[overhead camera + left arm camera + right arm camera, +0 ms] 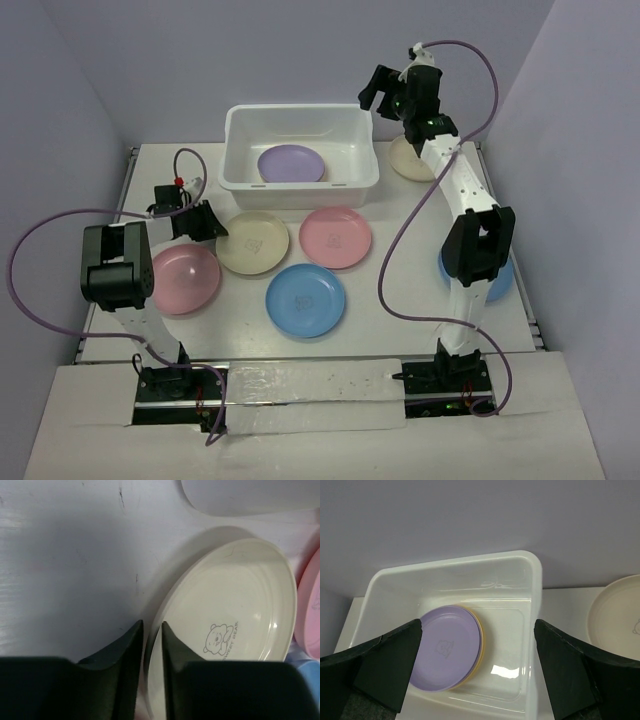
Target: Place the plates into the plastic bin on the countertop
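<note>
Straddling glossy cream plate's [235,610] thin rim, left fingers [122,655] nearly together, clamp uncertain; right fingers [390,660] wide apart above rounded plastic bin [455,570].

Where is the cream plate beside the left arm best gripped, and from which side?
Probably on its raised rim at the left edge, from above, one finger inside, one outside. The cream plate lies flat and shallow, so only the rim offers a pinch.

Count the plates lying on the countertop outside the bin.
6: centre cream plate, centre pink plate, front blue plate, left pink plate, right blue plate (partly covered), far cream plate beside the bin. More may hide underneath.
</note>
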You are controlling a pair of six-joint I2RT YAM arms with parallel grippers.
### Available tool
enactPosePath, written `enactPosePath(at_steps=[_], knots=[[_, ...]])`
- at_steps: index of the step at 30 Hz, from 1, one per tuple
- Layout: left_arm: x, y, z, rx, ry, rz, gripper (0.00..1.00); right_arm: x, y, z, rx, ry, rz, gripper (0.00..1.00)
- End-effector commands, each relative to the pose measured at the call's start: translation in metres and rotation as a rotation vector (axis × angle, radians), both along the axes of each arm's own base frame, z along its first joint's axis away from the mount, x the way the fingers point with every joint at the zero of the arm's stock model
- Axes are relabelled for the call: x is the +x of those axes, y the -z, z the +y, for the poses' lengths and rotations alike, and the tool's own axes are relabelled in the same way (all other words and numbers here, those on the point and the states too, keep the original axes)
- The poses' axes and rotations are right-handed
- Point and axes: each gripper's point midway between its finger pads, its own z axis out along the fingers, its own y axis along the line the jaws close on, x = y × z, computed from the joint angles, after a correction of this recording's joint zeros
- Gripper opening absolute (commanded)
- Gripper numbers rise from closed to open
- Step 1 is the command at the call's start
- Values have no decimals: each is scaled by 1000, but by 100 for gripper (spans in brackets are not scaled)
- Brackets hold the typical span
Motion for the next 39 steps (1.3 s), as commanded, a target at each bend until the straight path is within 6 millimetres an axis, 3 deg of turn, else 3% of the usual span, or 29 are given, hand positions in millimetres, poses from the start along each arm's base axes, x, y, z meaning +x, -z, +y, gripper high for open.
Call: enactPosePath(at_steps=[1, 5, 10, 15, 24, 27, 29, 31, 32, 34, 37, 39], knots=[[-3, -3, -3, 24, 30, 4, 18, -15, -47, -12, -7, 3, -87, 100], [-9, -15, -7, -1, 37, -3, 0, -22, -46, -22, -15, 18, -80, 100], [-10, -43, -15, -44, 60, -37, 0, -32, -42, -34, -8, 39, -58, 100], [-19, -89, -18, -44, 104, -101, 0, -47, -40, -58, 10, 81, -32, 100], [-83, -150, -25, 19, 276, -211, 0, -64, -32, -108, 59, 173, 15, 100], [-89, -191, -32, 16, 327, -315, 0, -66, -21, -136, 82, 227, 49, 100], [-78, -221, -38, -3, 282, -366, 0, -69, -13, -149, 86, 250, 67, 100], [-53, -244, -33, 43, 205, -435, 0, -71, -7, -157, 80, 264, 80, 100], [-38, -263, -47, 36, 200, -459, 0, -73, -2, -160, 75, 269, 90, 100], [-2, -287, -51, 66, 114, -503, 0, -76, 3, -170, 68, 286, 99, 100], [42, -303, -51, 144, -6, -547, 0, -79, 8, -182, 63, 311, 110, 100], [83, -311, -47, 194, -102, -560, 0, -80, 13, -189, 55, 326, 122, 100]])
